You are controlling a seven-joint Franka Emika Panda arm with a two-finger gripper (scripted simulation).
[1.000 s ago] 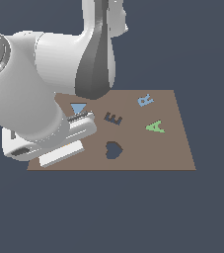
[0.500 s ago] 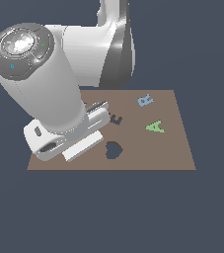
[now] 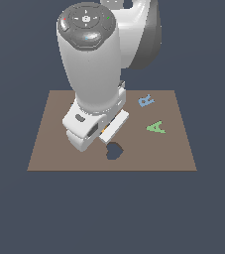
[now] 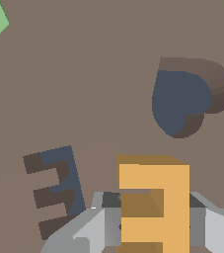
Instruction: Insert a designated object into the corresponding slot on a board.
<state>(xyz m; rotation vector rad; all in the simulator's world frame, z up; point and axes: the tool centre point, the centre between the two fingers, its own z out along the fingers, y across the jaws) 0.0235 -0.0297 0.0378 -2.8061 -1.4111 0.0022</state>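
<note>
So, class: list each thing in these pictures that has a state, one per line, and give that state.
Orange E-shaped block: gripped, beside its slot, not inserted.
Gripper: shut on the block.
Dark E-shaped slot: empty.
Dark heart-shaped cutout: empty.
Green letter A: flat on the brown board.
Light blue letter R: flat on the board.

Both renders are evenly and softly lit, with no glare and no blown highlights. In the exterior view the arm carries a gentle sheen on its top cap, brightest toward 6 o'clock, and its underside shades to grey toward 6 o'clock; the board shows a flat matte brown with no distinct cast shadow. The background is a uniform dim blue-grey. In the wrist view the heart-shaped cutout has lighter walls toward 12 o'clock. Edges look slightly soft and blocky from low resolution; no lens distortion shows at the borders, and focus is uniform.
</note>
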